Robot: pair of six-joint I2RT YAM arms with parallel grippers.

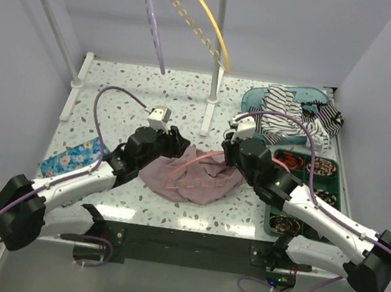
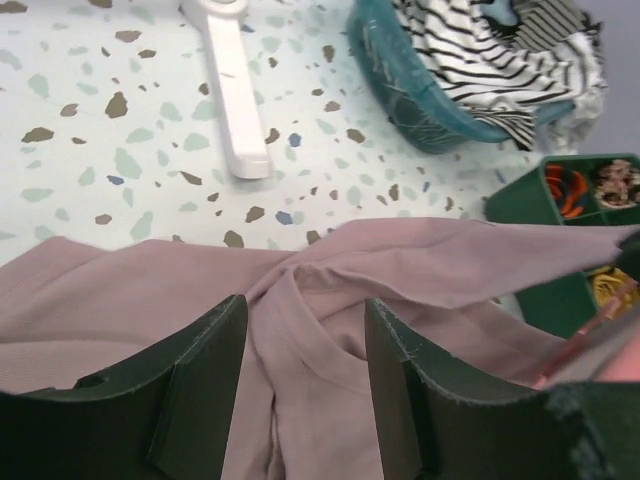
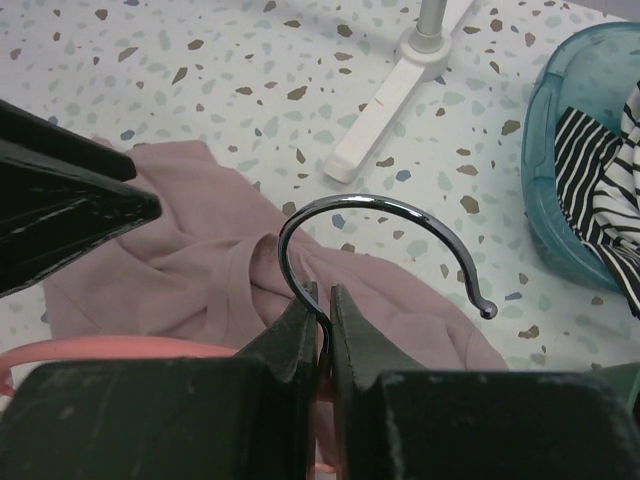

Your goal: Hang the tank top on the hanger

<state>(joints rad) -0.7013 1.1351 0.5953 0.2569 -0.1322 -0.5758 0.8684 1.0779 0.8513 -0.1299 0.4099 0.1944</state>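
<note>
Right end effector (image 3: 322,300) grips metal hook (image 3: 380,203) of coral-pink plastic hanger (image 3: 120,346) — left end effector (image 2: 305,310) open above dusty-pink fabric tank top (image 2: 120,290).

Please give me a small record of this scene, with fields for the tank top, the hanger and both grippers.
tank top: crumpled partly on the hanger
hanger: pink, low against the tank top
left gripper: open, just above the tank top fabric
right gripper: shut on the hanger's metal hook
</note>
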